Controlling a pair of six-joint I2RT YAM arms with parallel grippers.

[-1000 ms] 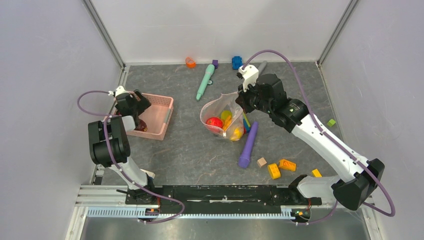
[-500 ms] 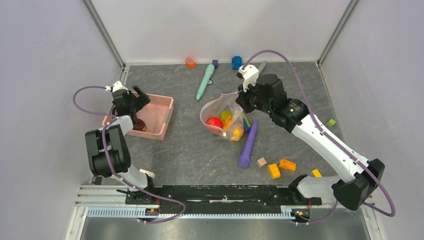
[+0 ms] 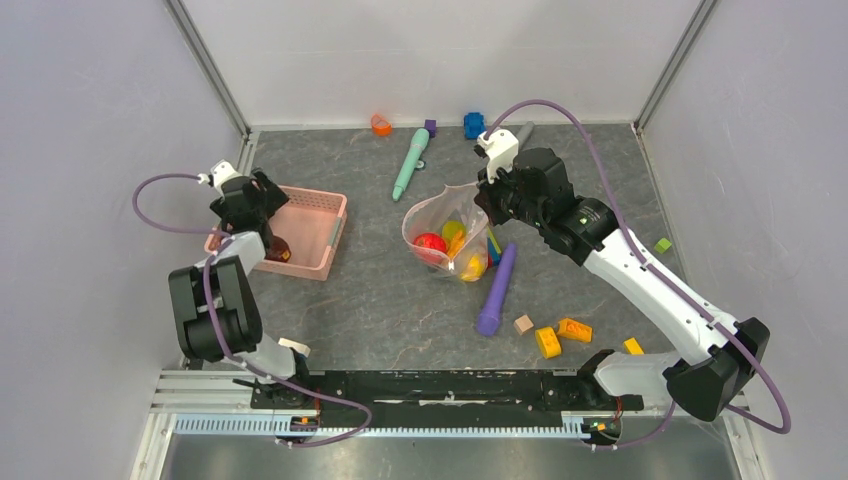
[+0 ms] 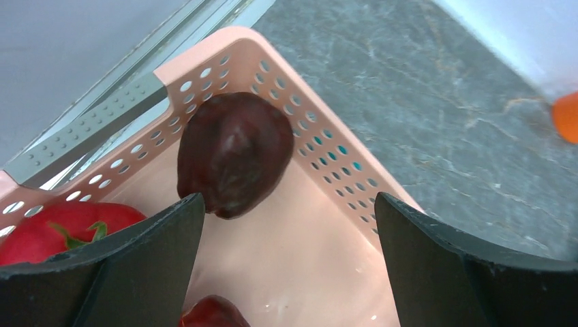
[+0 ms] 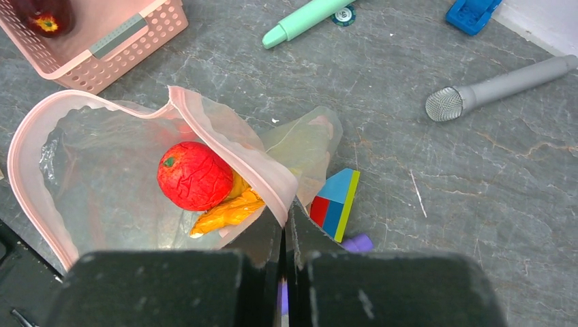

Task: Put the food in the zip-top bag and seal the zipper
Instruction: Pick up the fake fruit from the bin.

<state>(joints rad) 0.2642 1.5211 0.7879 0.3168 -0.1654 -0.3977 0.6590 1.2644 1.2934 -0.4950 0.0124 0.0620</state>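
The clear zip-top bag point(image 3: 440, 232) stands open mid-table, with a red fruit point(image 5: 194, 175) and a yellow piece point(image 5: 228, 212) inside. Its pale pink zipper strip point(image 5: 27, 129) runs round the mouth; I cannot see a slider tab. My right gripper point(image 5: 286, 218) is shut on the bag's rim and holds the mouth up; it also shows in the top view point(image 3: 490, 195). My left gripper point(image 4: 286, 259) is open over the pink basket point(image 4: 327, 157), at the basket's left end in the top view point(image 3: 245, 205). A dark maroon fruit point(image 4: 235, 153) and a red one point(image 4: 61, 228) lie in the basket, beside the left finger.
A purple stick point(image 3: 497, 290) and a multicoloured block point(image 5: 334, 204) lie right against the bag. A teal marker point(image 3: 410, 163), blue block point(image 3: 473, 124), orange piece point(image 3: 381, 124) and grey microphone point(image 5: 501, 85) lie at the back. Yellow blocks point(image 3: 560, 335) lie front right.
My left gripper has drifted left and a little farther back over the basket's left end, still open. The right gripper and the bag have hardly moved.
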